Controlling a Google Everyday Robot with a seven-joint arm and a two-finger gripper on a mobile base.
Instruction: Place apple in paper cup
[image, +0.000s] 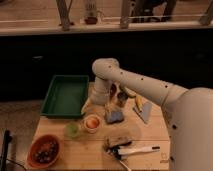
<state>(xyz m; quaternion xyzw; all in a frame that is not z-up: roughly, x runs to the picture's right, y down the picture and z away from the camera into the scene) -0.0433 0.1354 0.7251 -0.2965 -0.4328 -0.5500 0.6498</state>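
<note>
The apple (92, 122), small and orange-red, sits inside the white paper cup (91, 128) on the wooden table, left of centre. My gripper (103, 106) hangs at the end of the white arm just above and to the right of the cup, close to its rim. It is open and I see nothing between its fingers. The arm's wrist hides the table just behind the cup.
A light-green cup (72, 130) stands left of the paper cup, an orange bowl (45, 150) at front left, a green tray (65, 95) at back left. A blue sponge (115, 117), a banana (138, 102) and a white-handled brush (134, 150) lie to the right.
</note>
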